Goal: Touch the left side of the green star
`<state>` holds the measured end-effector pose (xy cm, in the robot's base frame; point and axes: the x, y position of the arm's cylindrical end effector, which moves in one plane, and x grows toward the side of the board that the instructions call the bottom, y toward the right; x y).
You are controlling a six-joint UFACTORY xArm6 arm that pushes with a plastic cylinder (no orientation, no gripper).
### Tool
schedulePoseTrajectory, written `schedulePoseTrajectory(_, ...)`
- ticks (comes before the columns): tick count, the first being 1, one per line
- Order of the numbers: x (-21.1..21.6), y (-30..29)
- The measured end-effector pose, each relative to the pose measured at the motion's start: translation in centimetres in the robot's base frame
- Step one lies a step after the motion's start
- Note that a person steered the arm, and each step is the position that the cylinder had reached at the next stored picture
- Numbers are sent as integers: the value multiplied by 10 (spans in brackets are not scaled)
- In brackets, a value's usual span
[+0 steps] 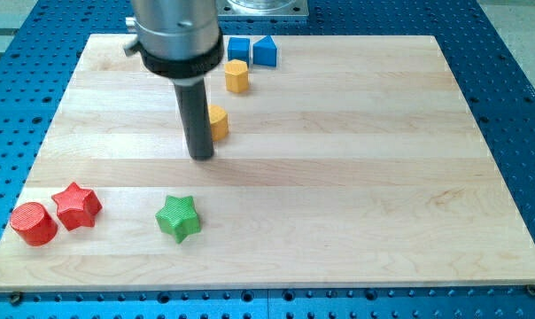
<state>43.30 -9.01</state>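
The green star (pixel 178 218) lies on the wooden board (pixel 356 177) near the view's bottom, left of centre. My tip (pixel 202 157) rests on the board above the star and slightly to its right, a clear gap away from it. The rod rises from the tip to the grey arm end at the view's top. A yellow block (pixel 219 122) sits just right of the rod, partly hidden behind it.
A red star (pixel 77 206) and a red cylinder (pixel 34 223) lie at the bottom left, left of the green star. A yellow hexagonal block (pixel 237 77), a blue cube (pixel 239 50) and a blue block (pixel 266 50) stand near the top edge.
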Motion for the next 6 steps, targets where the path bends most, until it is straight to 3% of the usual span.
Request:
schedulePoseTrajectory(2,-47,12)
schedulePoseTrajectory(4,47,48)
schedulePoseTrajectory(5,126,71)
schedulePoseTrajectory(6,180,-12)
